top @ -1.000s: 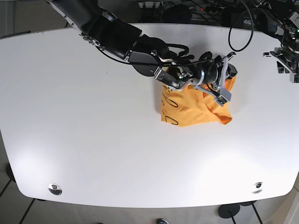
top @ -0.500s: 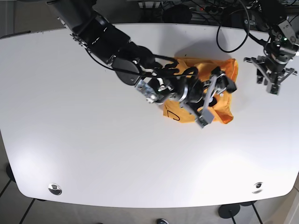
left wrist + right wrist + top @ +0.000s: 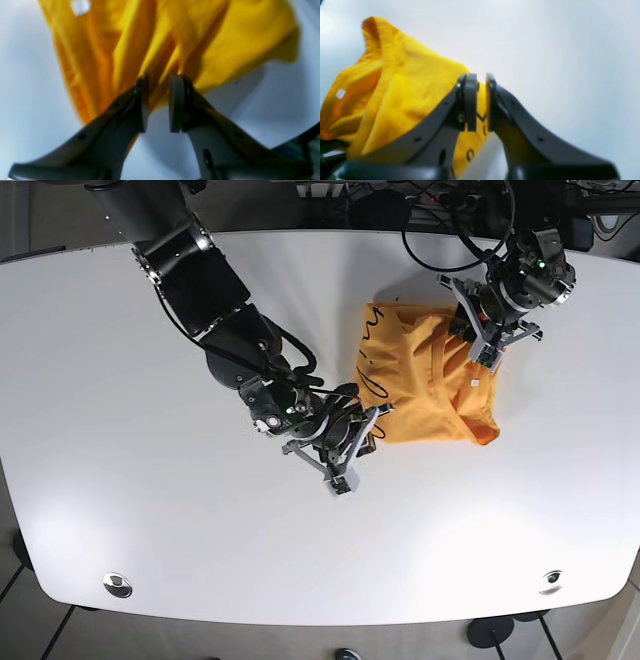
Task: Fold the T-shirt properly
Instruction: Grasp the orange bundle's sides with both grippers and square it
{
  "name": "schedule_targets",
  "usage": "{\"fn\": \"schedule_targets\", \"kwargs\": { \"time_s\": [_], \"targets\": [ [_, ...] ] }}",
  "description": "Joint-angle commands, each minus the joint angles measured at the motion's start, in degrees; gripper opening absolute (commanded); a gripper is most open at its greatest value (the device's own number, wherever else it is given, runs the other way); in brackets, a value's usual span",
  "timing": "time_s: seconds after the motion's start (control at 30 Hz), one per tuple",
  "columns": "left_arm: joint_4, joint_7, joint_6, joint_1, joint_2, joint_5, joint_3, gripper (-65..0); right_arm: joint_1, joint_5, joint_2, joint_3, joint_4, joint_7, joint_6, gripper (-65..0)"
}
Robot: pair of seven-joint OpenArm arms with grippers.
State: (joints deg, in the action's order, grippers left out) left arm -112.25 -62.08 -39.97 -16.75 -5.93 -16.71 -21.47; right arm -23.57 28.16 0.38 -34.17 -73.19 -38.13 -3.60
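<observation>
An orange-yellow T-shirt (image 3: 430, 385) with black line print lies bunched on the white table (image 3: 150, 480), right of centre. My right gripper (image 3: 350, 442) is at the shirt's lower left edge. In the right wrist view the right gripper (image 3: 481, 100) is shut beside the shirt's edge. My left gripper (image 3: 478, 330) is at the shirt's upper right part. In the left wrist view the left gripper (image 3: 158, 100) stands narrow above the shirt (image 3: 225, 37) with nothing between its tips, and the cloth's folds run beneath them.
Two metal fittings sit in the table near its front edge, one at the left (image 3: 117, 584) and one at the right (image 3: 551, 581). Cables (image 3: 460, 220) hang over the far edge behind the left arm.
My right arm has swung from over the shirt to its lower left edge. My left arm has come in from the table's right edge over the shirt. The shirt lies about as wide as before.
</observation>
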Motion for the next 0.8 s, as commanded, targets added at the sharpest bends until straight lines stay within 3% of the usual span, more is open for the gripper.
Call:
{"fn": "schedule_targets", "kwargs": {
  "time_s": [0.03,0.17,0.37,0.5,0.8],
  "targets": [
    [-0.85,0.85,-0.03,-0.08,-1.49,-0.57,-0.81,-53.5,-1.44,-1.39,-1.92,0.37,1.85,3.54,0.39,-59.5],
    [0.73,0.85,-0.03,0.27,-1.85,-0.57,-6.09,-53.5,-1.44,-2.89,-3.24,0.37,8.44,7.23,4.08,-59.8],
    [11.54,1.21,-0.03,3.96,-7.12,-0.65,-8.28,-53.5,-0.56,-3.15,-2.54,0.37,13.45,10.22,6.36,-59.9],
    [22.00,1.29,-0.03,10.38,-8.35,-0.48,-7.76,-53.5,0.94,-2.98,-0.51,0.46,13.19,10.22,6.72,-60.1],
    [40.91,13.51,-0.03,29.19,-8.18,5.15,8.16,-53.5,9.37,-2.80,6.17,0.55,-1.05,9.87,6.28,-60.1]
  ]
}}
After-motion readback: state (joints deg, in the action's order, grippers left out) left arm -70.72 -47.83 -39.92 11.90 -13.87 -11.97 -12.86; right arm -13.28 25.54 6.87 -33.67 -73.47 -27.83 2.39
